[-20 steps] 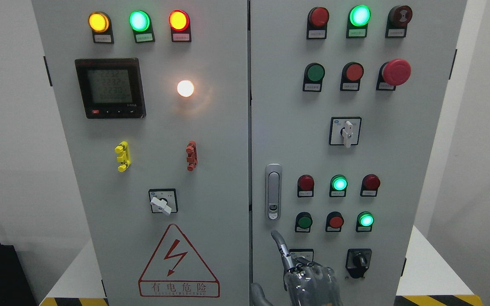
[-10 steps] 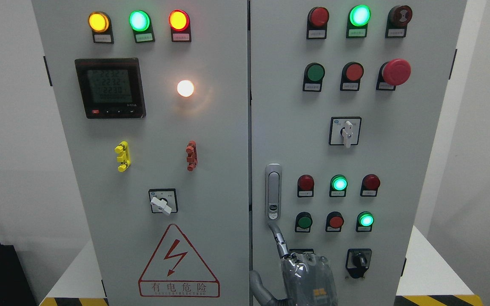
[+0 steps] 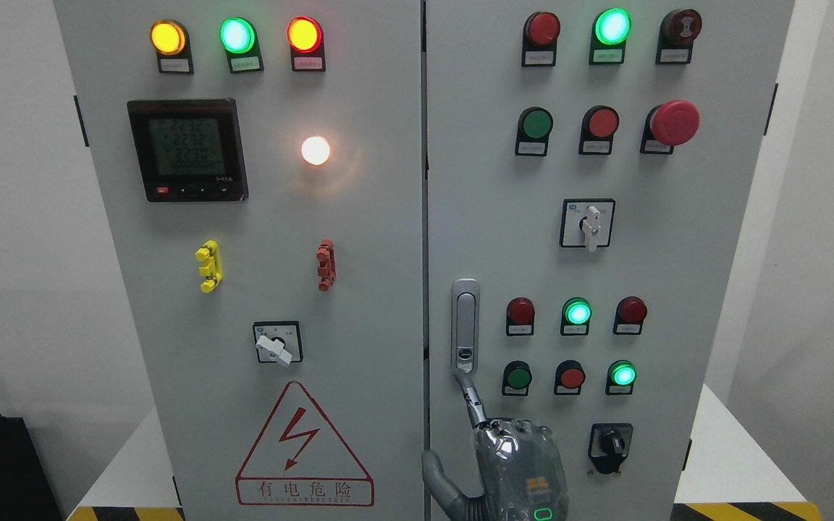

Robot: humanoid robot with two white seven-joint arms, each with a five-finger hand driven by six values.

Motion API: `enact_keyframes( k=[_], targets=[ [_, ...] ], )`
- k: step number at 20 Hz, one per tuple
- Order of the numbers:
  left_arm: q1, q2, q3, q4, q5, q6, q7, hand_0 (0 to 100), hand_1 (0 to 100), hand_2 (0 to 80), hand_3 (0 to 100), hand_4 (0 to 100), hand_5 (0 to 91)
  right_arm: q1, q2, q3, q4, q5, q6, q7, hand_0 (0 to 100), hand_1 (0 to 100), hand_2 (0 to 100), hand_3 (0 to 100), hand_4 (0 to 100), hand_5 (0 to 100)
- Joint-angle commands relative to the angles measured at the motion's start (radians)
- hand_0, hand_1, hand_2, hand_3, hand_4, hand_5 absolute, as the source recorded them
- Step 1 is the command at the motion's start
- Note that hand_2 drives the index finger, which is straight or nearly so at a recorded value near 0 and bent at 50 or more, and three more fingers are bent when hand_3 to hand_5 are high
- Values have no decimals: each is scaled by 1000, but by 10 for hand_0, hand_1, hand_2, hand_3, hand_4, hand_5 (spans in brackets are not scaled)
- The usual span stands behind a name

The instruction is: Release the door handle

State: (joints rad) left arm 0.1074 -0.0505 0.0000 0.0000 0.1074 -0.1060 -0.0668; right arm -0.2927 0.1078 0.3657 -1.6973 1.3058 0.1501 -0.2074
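The right hand rises from the bottom edge right of the middle, its back to the camera. One finger is stretched upward, its tip at or touching the lower end of the door handle; the other fingers are hidden behind the hand, and it grips nothing. The silver handle lies flush at the left edge of the cabinet's right door, long axis vertical, keyhole at its lower end. The wrist is cut off by the frame.

Upright silver door handle, flush.
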Motion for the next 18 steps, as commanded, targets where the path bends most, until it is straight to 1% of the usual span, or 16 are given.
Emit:
enact_keyframes(
  k=[1, 8, 16, 18],
  targets=[
    [0, 0, -14, 20, 0, 0, -1, 120, 389, 0, 0, 0, 0, -19, 4, -13, 47, -5, 2, 0, 376, 374, 0, 1000, 1000, 1000],
    [0, 0, -14, 20, 0, 0, -1, 120, 389, 0, 0, 0, 0, -17, 4, -39, 50, -7, 0, -1, 379, 373, 0, 1000, 1000, 1000],
    [0, 0, -15, 20, 0, 0, -1, 120, 389, 0, 0, 0, 0, -19, 4, -39, 60, -8, -1, 2, 383, 371, 0, 1000, 1000, 1000],
    [0, 1, -14, 20, 0, 0, -1, 120, 389, 0, 0, 0, 0, -22, 4, -39, 60, -7, -1, 12, 385, 371, 0, 1000, 1000, 1000]
  ],
)
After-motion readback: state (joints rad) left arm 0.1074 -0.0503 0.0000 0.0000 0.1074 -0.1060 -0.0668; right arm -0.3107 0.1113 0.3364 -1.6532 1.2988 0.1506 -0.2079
